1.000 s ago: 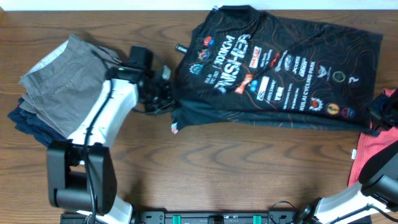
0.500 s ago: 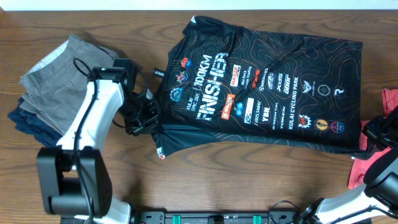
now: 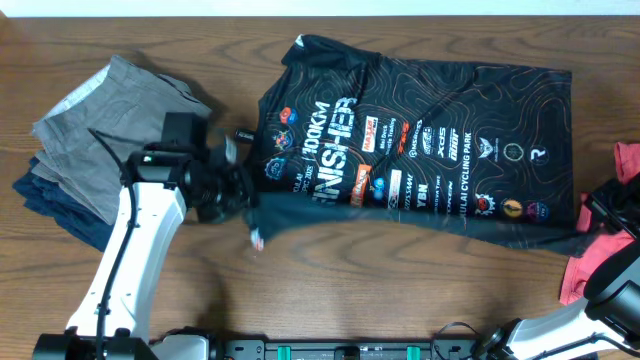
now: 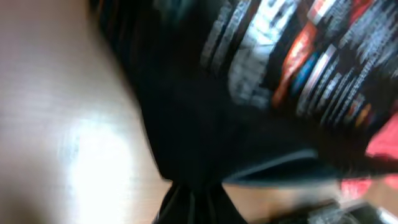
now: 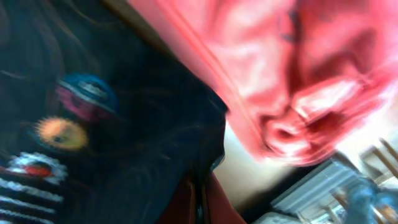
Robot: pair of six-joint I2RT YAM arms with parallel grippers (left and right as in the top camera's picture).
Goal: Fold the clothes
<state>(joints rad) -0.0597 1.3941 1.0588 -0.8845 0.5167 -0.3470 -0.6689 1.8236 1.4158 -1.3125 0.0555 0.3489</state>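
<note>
The clothes, a black jersey [image 3: 420, 110] with thin orange contour lines and white and orange logos, lie spread across the middle and right of the table. My left gripper [image 3: 238, 195] is shut on a bunched fold at the jersey's lower left edge. The left wrist view shows the dark fabric [image 4: 205, 124] pinched in that gripper [image 4: 193, 202]; the view is blurred. My right gripper [image 3: 592, 222] is shut on the jersey's lower right corner. In the right wrist view the black cloth [image 5: 124, 155] runs down into the shut gripper [image 5: 200, 199].
A stack of folded grey and navy trousers [image 3: 90, 130] sits at the left, close behind my left arm. A red shirt [image 3: 625, 165] lies crumpled at the right edge, beside my right gripper, and fills the upper right of the right wrist view [image 5: 292, 74].
Both grippers have dragged the jersey leftward across the table, still holding it. The cloth now lies flatter and more stretched out. The left arm has swung toward the front.
</note>
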